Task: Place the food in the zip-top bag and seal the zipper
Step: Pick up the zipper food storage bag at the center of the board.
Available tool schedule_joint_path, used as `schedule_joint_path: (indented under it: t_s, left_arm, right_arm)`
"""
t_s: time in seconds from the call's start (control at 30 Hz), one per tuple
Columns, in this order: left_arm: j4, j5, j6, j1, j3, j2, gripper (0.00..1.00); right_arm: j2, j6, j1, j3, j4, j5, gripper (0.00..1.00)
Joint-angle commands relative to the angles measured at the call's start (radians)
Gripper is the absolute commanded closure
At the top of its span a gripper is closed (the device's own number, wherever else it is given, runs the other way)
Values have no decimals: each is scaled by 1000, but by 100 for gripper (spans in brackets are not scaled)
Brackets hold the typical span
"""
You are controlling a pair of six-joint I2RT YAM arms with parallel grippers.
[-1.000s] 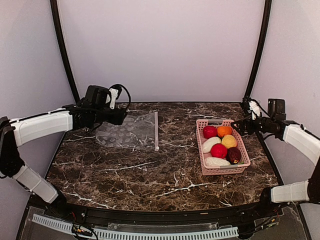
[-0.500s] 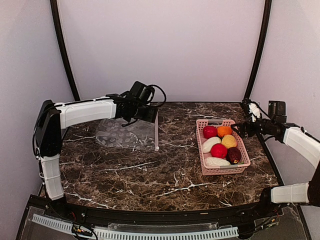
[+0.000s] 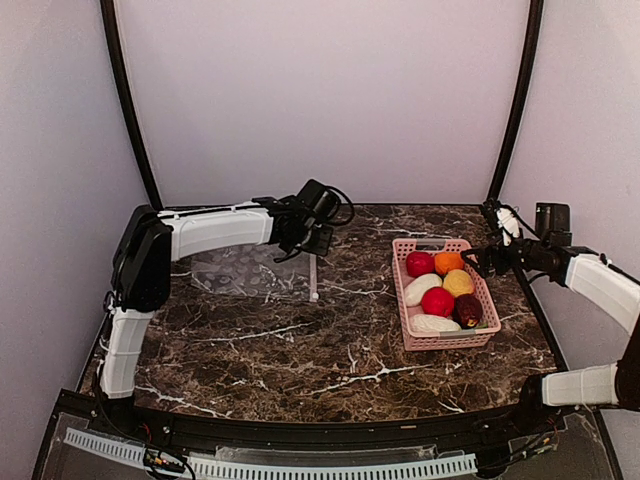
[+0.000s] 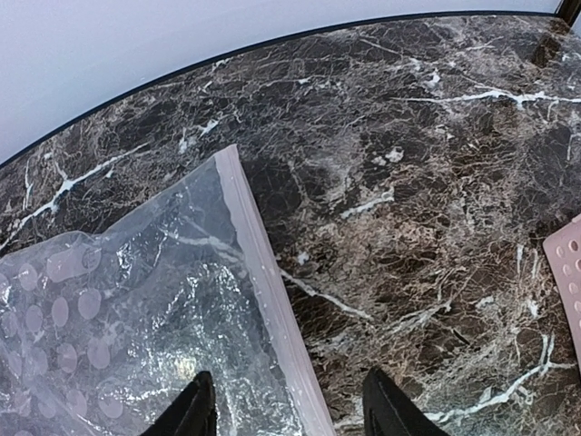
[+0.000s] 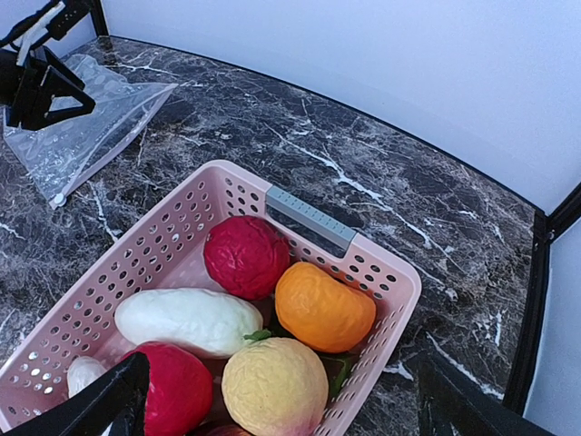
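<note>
The worktop (image 3: 300, 370) is dark marbled stone. On its right half sits a pink lattice basket (image 3: 445, 342), and all the food (image 3: 437, 301) lies inside it. Nearest is a white elongated piece (image 3: 435, 324) with the dark maroon piece (image 3: 469, 310) beside it. Behind them come a red ball, a second white piece and the yellow one. At the far end a second red ball (image 3: 420, 264) sits next to the orange (image 3: 449, 262).

The right claw (image 3: 482, 258) hovers by the basket's far right corner. Its jaws are spread wide and hold nothing; from the wrist view the basket shows below and between the two fingers.

The zip-top bag (image 3: 250, 270) lies flat on the far left part of the worktop, well apart from the basket. It holds no food, and its zipper (image 3: 313, 265) runs along the edge that faces the basket.

The left claw (image 3: 318, 238) hangs over the far end of that strip with its jaws apart. One finger is above the clear film and the other above bare stone, with the zipper between them. Neither finger touches the bag.
</note>
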Motion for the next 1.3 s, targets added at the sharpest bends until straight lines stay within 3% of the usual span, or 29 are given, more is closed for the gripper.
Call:
schedule_joint_path:
  t_s: [0.0, 0.5, 0.7, 0.93, 1.1, 1.27]
  left_arm:
    - [-69, -26, -11, -1, 71, 54, 47]
    - [-202, -95, -7, -2, 280, 266, 58]
    - [-233, -111, -9, -1, 307, 295, 74]
    - [-256, -128, -4, -1, 319, 265, 99]
    - [-277, -92, -11, -1, 317, 180, 99]
    - [-283, 14, -35, -4, 280, 60, 99]
  right_arm:
    - [8, -14, -5, -12, 24, -15, 1]
    - [14, -24, -6, -19, 22, -18, 1]
    - [17, -28, -5, -18, 17, -18, 1]
    - [22, -29, -5, -16, 15, -26, 1]
    - [24, 19, -4, 13, 3, -67, 1]
    - [85, 158, 40, 151, -66, -163, 6]
